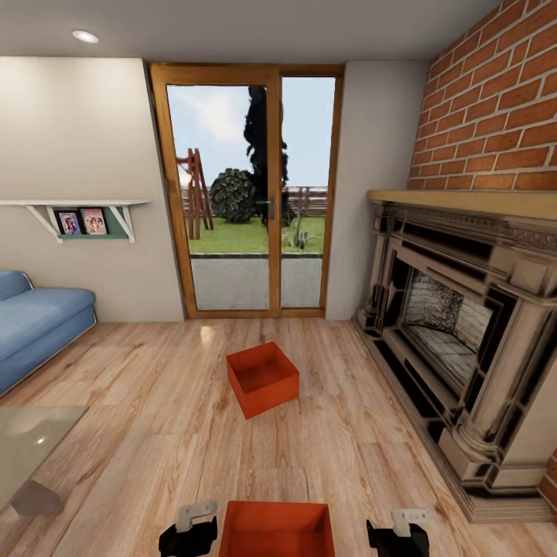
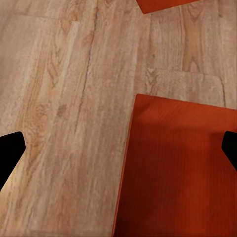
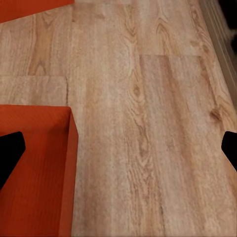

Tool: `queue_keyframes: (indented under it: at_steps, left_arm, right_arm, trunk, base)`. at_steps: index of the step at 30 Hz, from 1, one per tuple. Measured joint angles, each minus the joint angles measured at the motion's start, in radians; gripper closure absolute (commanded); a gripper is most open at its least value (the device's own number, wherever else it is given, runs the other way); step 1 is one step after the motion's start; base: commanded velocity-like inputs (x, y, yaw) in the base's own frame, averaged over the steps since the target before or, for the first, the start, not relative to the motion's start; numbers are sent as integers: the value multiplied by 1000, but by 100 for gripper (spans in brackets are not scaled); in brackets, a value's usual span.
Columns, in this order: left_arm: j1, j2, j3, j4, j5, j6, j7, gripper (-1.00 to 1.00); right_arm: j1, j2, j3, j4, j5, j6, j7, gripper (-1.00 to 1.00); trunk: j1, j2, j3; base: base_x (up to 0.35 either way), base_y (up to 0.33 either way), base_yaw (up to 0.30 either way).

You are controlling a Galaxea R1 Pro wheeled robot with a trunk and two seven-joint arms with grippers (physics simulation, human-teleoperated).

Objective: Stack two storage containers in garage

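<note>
Two containers are seen on the wood floor (image 1: 155,433), one (image 1: 262,378) before the glass doors (image 1: 247,193), the other (image 1: 276,529) between the spread left hand (image 1: 188,534) and right hand (image 1: 398,532)

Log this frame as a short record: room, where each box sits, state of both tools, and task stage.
room: living room, wood plank floor, glass doors, brick fireplace, blue sofa
near box: on the floor between the two arms, open top, empty
far box: on the floor ahead, toward the doors, apart from the near one, empty
left tool: open, one side wall of the near box well below its fingers
right tool: open, the opposite wall of the near box well below its fingers
task stage: neither box lifted yet
</note>
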Motion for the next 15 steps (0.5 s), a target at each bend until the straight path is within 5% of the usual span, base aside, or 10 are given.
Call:
queue_keyframes:
  at_steps: [15]
  left_arm:
    - [0,-2,0,0,0,0,1,-100]
  right_arm:
    - [0,0,0,0,0,-2,-2,-100]
  trunk:
    - [0,0,-11]
  base:
    - [0,0,2]
